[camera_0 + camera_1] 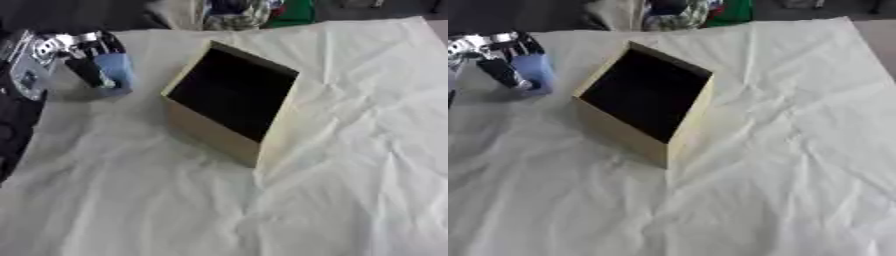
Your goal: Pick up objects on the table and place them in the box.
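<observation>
Curling its black-and-silver fingers round a pale blue object [115, 73], the robot's left hand [83, 52] pinches it just above the crumpled white tablecloth [350, 175], left of the open tan cardboard box [229, 102]. The grip looks made for carrying it over the rim. The right hand is unseen.

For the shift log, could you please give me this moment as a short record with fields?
surface: table under a wrinkled white cloth
box: tan box, open, dark inside, near the middle
object: light blue object, left of the box, apart from it
left hand: left hand, fingers curled round the light blue object
right hand: not in view
inside box: too dark to tell
</observation>
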Controlling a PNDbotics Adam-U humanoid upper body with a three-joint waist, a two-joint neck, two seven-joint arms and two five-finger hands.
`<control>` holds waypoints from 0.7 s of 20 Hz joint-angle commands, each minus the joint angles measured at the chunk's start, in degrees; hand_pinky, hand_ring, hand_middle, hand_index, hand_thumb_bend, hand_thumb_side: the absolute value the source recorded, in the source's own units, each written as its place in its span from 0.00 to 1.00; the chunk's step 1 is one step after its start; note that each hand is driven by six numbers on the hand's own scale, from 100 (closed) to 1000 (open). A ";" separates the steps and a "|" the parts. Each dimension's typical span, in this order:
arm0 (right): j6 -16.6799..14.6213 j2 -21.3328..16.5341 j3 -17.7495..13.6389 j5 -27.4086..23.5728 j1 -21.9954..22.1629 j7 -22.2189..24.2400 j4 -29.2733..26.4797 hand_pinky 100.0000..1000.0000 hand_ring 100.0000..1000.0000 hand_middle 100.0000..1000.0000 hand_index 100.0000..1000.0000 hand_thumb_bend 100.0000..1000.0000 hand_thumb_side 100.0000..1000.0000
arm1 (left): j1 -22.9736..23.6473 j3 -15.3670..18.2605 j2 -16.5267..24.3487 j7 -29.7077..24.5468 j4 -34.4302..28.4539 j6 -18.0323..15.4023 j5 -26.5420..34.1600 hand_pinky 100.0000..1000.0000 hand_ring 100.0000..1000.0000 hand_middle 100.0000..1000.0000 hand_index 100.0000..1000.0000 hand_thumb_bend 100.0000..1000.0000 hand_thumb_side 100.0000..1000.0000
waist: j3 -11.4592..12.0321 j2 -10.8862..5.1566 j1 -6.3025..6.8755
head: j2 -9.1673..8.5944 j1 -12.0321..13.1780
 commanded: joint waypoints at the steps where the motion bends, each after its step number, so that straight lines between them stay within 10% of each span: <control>1: 0.03 -0.74 -0.76 -0.28 -0.72 -0.28 -1.10 0.67 0.59 0.58 0.77 0.00 0.36 | -0.81 0.17 0.80 0.22 -0.23 0.72 -0.15 0.58 0.60 0.60 0.77 0.34 0.00 | 0.01 -0.38 0.53 | -0.33 0.23; 14: -0.02 -0.08 -0.96 -0.09 0.02 -0.38 -0.94 0.67 0.59 0.58 0.77 0.00 0.36 | -1.05 -0.12 0.82 4.47 -2.96 0.58 0.45 0.51 0.49 0.44 0.74 0.42 0.00 | 0.60 -2.11 0.44 | 0.37 0.16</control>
